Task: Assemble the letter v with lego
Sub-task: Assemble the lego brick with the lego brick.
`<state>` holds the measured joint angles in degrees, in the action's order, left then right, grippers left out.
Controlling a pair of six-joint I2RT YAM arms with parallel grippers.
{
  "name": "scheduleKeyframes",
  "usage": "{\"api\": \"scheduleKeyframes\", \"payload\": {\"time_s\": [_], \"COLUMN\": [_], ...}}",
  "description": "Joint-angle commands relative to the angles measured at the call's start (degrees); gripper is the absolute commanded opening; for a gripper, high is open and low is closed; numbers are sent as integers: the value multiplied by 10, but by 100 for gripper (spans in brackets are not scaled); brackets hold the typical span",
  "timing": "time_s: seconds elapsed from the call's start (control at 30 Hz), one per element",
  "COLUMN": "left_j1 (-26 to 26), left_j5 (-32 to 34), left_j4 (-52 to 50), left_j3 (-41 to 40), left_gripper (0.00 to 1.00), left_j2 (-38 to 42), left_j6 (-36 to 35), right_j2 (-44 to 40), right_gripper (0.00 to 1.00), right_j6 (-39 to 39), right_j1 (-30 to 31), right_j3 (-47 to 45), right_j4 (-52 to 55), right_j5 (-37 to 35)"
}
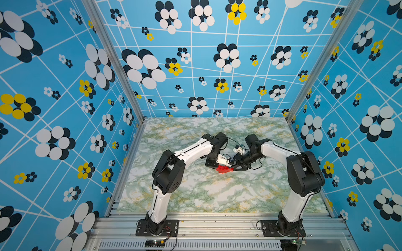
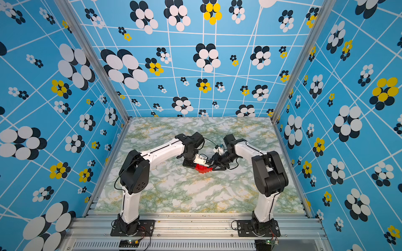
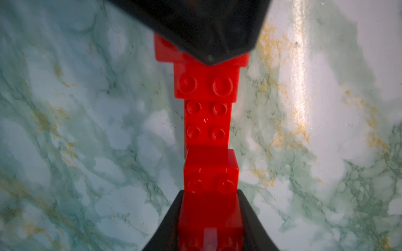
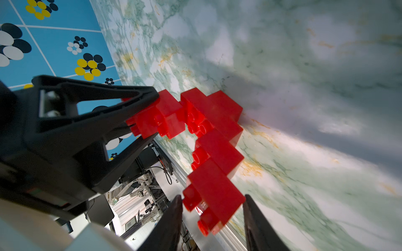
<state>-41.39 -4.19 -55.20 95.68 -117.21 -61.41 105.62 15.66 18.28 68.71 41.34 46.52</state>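
The lego [image 1: 223,169] is a red stepped cluster near the table's middle, seen in both top views [image 2: 203,168]. In the right wrist view it forms the letter v [image 4: 217,121], two staircase arms meeting at a point, held close above the marble table [image 4: 304,108]. My left gripper [image 3: 210,217] is shut on the end brick of one arm. My right gripper [image 4: 212,208] is shut on the end brick of the other arm. In a top view the left gripper [image 1: 215,166] and right gripper [image 1: 233,169] face each other across the cluster.
Both arms bend inward over the green-white marble table [image 1: 217,195]. Patterned blue walls [image 1: 65,130] enclose it on three sides. An aluminium rail [image 1: 217,223] with the arm bases runs along the front edge.
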Motion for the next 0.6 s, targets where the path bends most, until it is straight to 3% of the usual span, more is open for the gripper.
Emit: {"api": "scheduleKeyframes", "payload": {"time_s": [0.0, 0.57], "left_j1": [0, -1], "left_j5": [1, -11], "left_j4": [-9, -35], "left_j3": [18, 41], "left_gripper": [0, 0], "left_j2": [-7, -29], "left_j6": [-13, -19], "right_j2": [11, 12], "right_gripper": [47, 47], "right_j6": [2, -1], "right_j1": [-3, -3], "right_j3": [-11, -12], "right_j4": [-3, -3], "right_j5": [-4, -2]}}
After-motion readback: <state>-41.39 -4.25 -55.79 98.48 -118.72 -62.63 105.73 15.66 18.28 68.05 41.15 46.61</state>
